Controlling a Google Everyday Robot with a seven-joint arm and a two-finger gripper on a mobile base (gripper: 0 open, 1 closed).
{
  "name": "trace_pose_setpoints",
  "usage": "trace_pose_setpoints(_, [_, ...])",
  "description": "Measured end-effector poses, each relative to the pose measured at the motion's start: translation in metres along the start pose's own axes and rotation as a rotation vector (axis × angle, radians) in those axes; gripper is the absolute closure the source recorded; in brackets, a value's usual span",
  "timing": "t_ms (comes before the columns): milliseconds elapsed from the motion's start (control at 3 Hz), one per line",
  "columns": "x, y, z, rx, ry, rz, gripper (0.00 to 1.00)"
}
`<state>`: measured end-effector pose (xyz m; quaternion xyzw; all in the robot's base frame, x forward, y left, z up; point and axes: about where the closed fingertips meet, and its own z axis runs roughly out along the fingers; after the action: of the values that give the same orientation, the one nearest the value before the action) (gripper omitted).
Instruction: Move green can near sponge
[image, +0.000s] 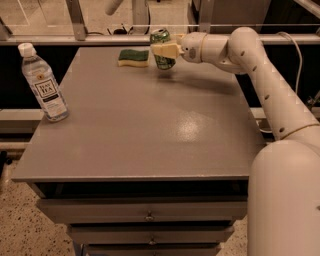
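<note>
The green can (162, 37) is upright in my gripper (165, 49), which is shut on it near the far edge of the grey table (140, 125). The can's base hangs just above the tabletop. The sponge (134, 56), dark green on top with a pale yellow base, lies flat just left of the can, a short gap away. My white arm (260, 75) reaches in from the right.
A clear plastic bottle (43, 83) with a white cap stands at the table's left edge. Metal posts and a rail (75, 30) run behind the far edge. Drawers (145, 215) sit below the tabletop at the front.
</note>
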<state>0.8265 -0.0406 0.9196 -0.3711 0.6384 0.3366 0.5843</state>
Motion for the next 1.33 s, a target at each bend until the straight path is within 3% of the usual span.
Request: trace_pose_setpoints(1333, [0.022,-0.014,0.005,0.007,0.019,0.036,0.08])
